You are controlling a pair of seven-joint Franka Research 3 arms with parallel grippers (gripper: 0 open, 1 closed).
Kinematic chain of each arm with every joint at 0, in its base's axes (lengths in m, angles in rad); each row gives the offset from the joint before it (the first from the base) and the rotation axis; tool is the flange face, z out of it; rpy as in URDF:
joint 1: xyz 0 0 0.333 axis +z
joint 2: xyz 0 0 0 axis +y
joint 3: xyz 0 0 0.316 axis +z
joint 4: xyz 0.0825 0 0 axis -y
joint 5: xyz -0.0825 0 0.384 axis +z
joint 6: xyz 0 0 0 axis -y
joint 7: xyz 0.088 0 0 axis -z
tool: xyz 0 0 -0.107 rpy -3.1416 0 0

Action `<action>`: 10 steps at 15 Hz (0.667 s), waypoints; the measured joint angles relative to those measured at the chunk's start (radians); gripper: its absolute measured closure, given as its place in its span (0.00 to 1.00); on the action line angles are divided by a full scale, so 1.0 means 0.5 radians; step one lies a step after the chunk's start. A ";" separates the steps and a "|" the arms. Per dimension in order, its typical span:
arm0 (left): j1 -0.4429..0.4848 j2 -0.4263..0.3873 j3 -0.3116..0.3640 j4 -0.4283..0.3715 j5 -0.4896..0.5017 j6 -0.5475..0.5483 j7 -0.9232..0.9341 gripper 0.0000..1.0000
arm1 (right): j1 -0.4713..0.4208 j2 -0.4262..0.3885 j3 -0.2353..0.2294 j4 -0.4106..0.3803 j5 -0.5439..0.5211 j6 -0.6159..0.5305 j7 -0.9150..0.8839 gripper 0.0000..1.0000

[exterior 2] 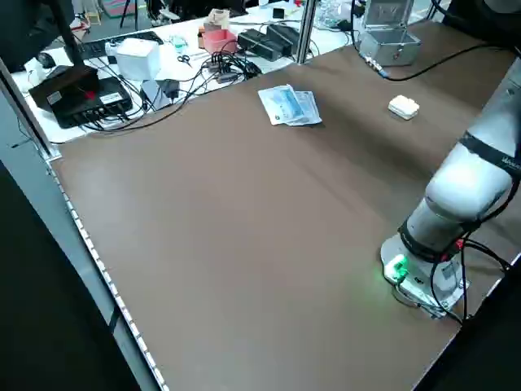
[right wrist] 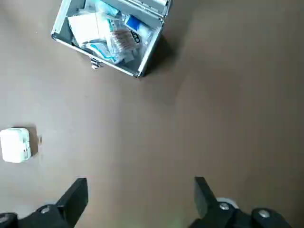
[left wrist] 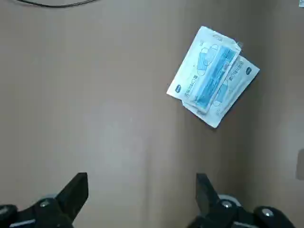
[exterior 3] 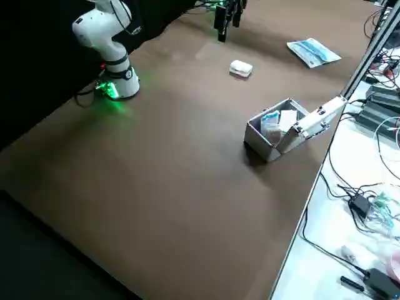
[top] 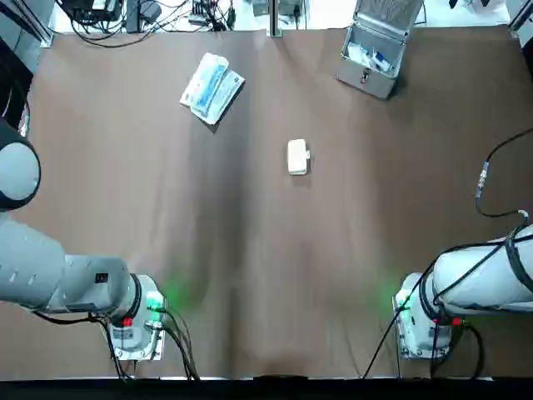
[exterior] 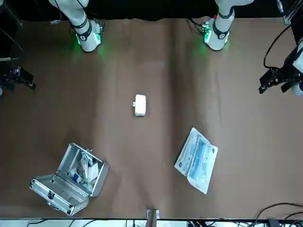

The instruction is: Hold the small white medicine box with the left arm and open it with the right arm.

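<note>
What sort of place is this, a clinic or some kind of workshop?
Probably a robotics lab, not a clinic: a left arm and right arm stand mounted at a brown table's edge, and a side bench holds tangled cables and electronics. The first-aid case looks like a prop.

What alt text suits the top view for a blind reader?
A small white medicine box lies alone mid-table, with the left arm and right arm parked at the near edge. Beyond it: blue-and-white packets and an open metal case.
</note>
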 joint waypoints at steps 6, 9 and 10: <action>0.000 0.005 0.000 0.000 0.000 -0.001 -0.002 0.00 | 0.000 0.000 0.000 0.000 0.000 -0.002 0.000 0.01; 0.000 0.019 0.000 -0.001 0.000 -0.001 -0.002 0.00 | 0.001 0.001 0.005 -0.008 0.005 -0.008 0.000 0.01; 0.000 0.028 0.000 0.000 0.000 -0.001 -0.002 0.00 | 0.003 0.001 0.010 -0.016 0.006 -0.008 0.000 0.01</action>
